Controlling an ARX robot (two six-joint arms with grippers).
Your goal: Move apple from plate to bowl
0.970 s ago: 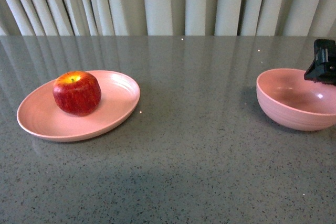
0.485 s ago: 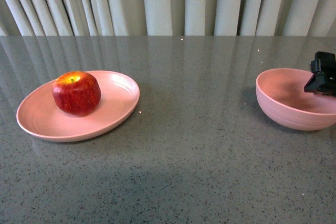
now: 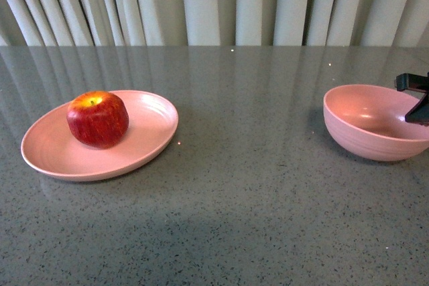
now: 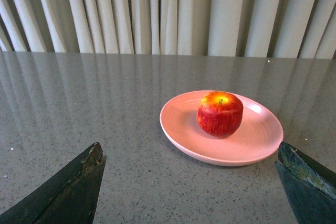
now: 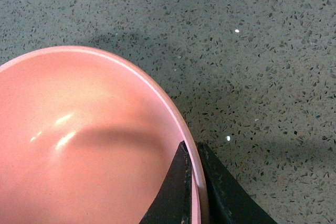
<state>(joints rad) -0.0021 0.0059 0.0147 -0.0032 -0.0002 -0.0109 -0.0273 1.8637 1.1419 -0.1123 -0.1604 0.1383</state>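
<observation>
The red apple [image 3: 98, 119] with a yellow-orange top sits on the pale-pink plate [image 3: 144, 140] at the left of the table. The left wrist view shows the apple [image 4: 220, 113] on the plate [image 4: 178, 135], ahead of my left gripper [image 4: 191, 169], which is open and empty with its jaws wide apart. The deep pink bowl [image 3: 365, 128] is at the far right, tilted a little. My right gripper [image 3: 417, 102] is shut on the bowl's right rim. In the right wrist view the gripper [image 5: 193, 153] pinches the rim of the empty bowl [image 5: 79, 145], one finger inside and one outside.
The table [image 3: 255, 192] is grey speckled stone. Pale pleated curtains [image 3: 214, 5] hang behind its far edge. Bare tabletop lies between plate and bowl.
My right gripper has moved right and down, closing on the bowl's rim. The bowl has shifted slightly and tipped. Apple and plate have not moved.
</observation>
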